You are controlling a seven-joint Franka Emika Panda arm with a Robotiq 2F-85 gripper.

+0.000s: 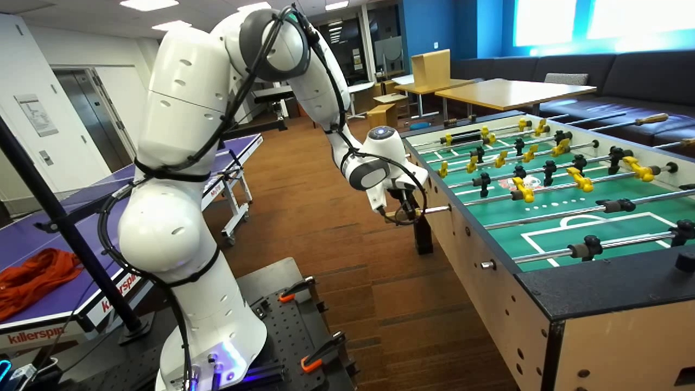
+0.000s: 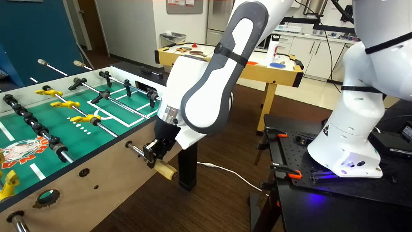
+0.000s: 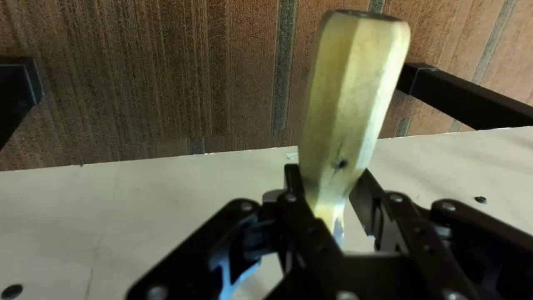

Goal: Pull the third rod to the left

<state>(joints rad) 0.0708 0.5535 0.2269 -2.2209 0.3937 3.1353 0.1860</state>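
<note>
Fingers (image 1: 407, 208) at a wooden handle (image 1: 391, 217)

In an exterior view, I see bright windows (image 1: 640, 21) above a dark couch (image 1: 646, 79). Brown flooring (image 1: 293, 184) and blue walls (image 2: 35, 42) appear in both exterior views.

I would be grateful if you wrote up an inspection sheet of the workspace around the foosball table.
Surface: green foosball field, crossed by player rods.
Job's things: wooden handle on a metal rod jutting from the side panel.
Clutter: orange cloth on a purple table; white bottle on a game table.
Gripper: jaws on either side of the handle; firm contact unclear.
Cables: black cables strapped along the arm; white cable across the floor.
Surroundings: dark sofa and kitchen cabinets.
</note>
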